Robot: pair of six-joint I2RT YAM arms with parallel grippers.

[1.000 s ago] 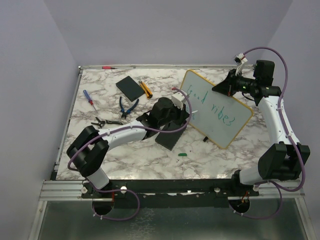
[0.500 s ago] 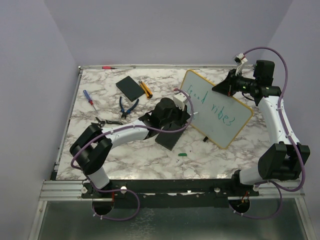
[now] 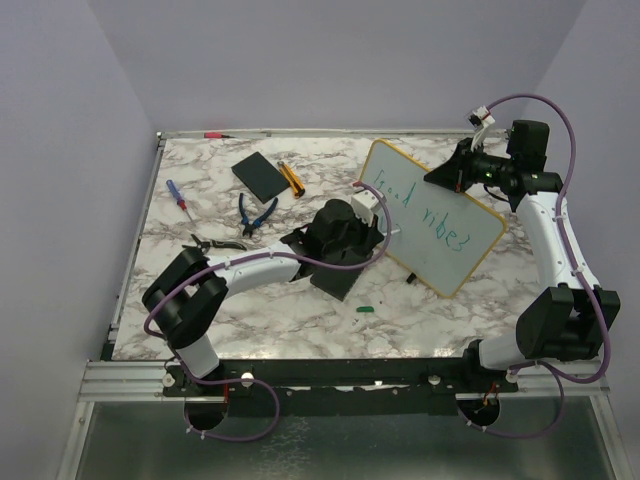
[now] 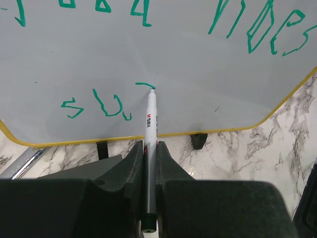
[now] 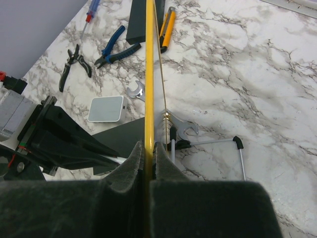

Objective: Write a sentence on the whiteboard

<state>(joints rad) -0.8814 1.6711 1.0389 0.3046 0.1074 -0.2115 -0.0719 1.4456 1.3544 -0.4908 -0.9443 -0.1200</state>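
Observation:
The whiteboard, white with a yellow rim, stands tilted at the right centre of the marble table. The sentence is in green: an upper line reading "Good vibes" and a lower line started with a few letters. My left gripper is shut on a white marker. The marker's tip touches the board at a short fresh stroke. My right gripper is shut on the board's upper yellow rim, seen edge-on.
A black slab, an orange knife, blue pliers, a screwdriver and black pliers lie at the back left. A second black slab lies under my left wrist. A green cap lies in front. A pale pad and a wrench lie at the left of the board.
My left gripper has moved a little to the right along the board with the marker. The right arm and the board have not moved.

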